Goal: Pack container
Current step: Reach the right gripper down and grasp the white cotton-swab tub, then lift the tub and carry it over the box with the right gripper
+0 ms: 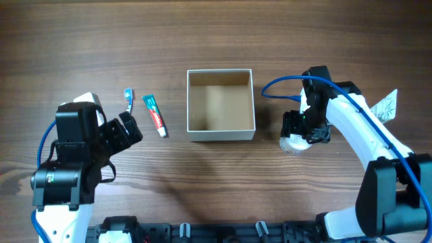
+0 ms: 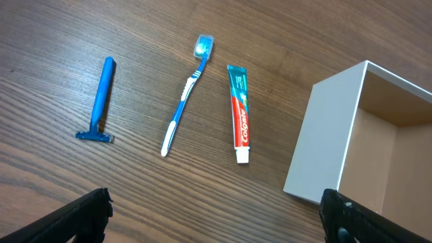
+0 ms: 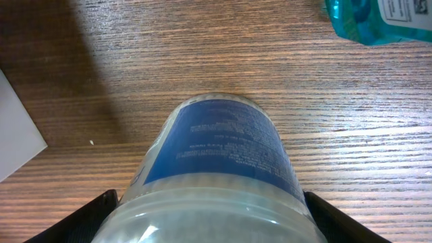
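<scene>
The container [image 1: 221, 133] is a square, shallow box with white walls and a tan inside, at the table's middle; it holds nothing visible. Its white corner shows in the left wrist view [image 2: 317, 148]. My right gripper [image 1: 305, 128] is just right of the box, shut on a clear bottle with a blue label [image 1: 290, 144]. In the right wrist view the bottle [image 3: 216, 142] fills the space between both fingers [image 3: 209, 216]. My left gripper [image 1: 131, 128] is open and holds nothing; it hovers over bare wood [image 2: 216, 209] near the toiletries.
A red-and-teal toothpaste tube [image 1: 154, 115] [image 2: 240, 115] and a blue toothbrush [image 1: 129, 100] [image 2: 185, 94] lie left of the box. A blue razor [image 2: 101, 101] lies further left. A teal bottle [image 3: 378, 17] lies beyond the held bottle. A white patterned packet [image 1: 386, 104] lies at far right.
</scene>
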{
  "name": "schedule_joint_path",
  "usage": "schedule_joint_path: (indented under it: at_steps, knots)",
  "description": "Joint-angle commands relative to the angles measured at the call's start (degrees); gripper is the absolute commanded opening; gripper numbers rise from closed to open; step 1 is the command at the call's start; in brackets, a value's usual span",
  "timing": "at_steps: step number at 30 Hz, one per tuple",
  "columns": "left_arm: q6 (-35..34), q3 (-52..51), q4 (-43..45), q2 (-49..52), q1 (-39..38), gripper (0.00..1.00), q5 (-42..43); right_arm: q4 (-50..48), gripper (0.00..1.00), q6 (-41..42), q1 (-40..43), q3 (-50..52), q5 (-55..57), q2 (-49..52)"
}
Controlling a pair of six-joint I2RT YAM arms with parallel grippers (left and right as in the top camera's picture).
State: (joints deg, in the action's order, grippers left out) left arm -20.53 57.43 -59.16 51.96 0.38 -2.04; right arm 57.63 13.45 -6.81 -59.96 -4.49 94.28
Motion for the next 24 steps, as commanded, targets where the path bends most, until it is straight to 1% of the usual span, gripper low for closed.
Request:
schedule_joint_path:
  at_steps: [1,4,5,6,7,8,13,15,19,21,24]
  knots:
    - [-0.96,1.14,0.17,-0.09,-0.26,1.00,0.52,0.63,0.62,0.22,-0.11,0.48,-0.66,0.79]
    - [-0.96,1.14,0.17,-0.09,-0.26,1.00,0.55,0.74,0.54,0.22,-0.11,0.48,-0.66,0.79]
    - [-0.96,1.14,0.17,-0.09,-0.26,1.00,0.52,0.74,0.43,0.24,-0.11,0.46,-0.66,0.76]
    - [-0.96,1.14,0.17,-0.09,-0.26,1.00,0.52,0.72,0.26,0.28,-0.11,0.46,-0.66,0.76]
    - [-0.96,1.14,0.17,-0.09,-0.26,1.00,0.55,0.72,0.06,0.33,-0.11,0.44,-0.66,0.76]
    - [-0.96,1.14,0.17,-0.09,-0.26,1.00,0.52,0.79,0.04,0.52,-0.11,0.33,-0.66,0.70]
    - [-0.94,1.14,0.15,-0.09,-0.26,1.00,0.52,4.90,0.04,0.66,-1.97,-3.63,1.18,-2.43]
    - [-0.96,1.14,0.15,-0.09,-0.26,1.00,0.52,8.02,0.04,0.70,-5.92,-8.41,2.75,-6.45]
    - [-0.96,1.14,0.15,-0.09,-0.26,1.00,0.52,12.63,0.04,5.55,-12.87,-18.16,7.78,-11.63]
    - [-0.96,1.14,0.15,-0.09,-0.26,1.00,0.55,13.97,0.04,6.43,-16.15,-23.65,10.03,-12.76]
    - [-0.96,1.14,-0.04,-0.09,-0.26,1.00,0.55,14.43,0.04,7.48,-20.02,-32.15,10.05,-11.93]
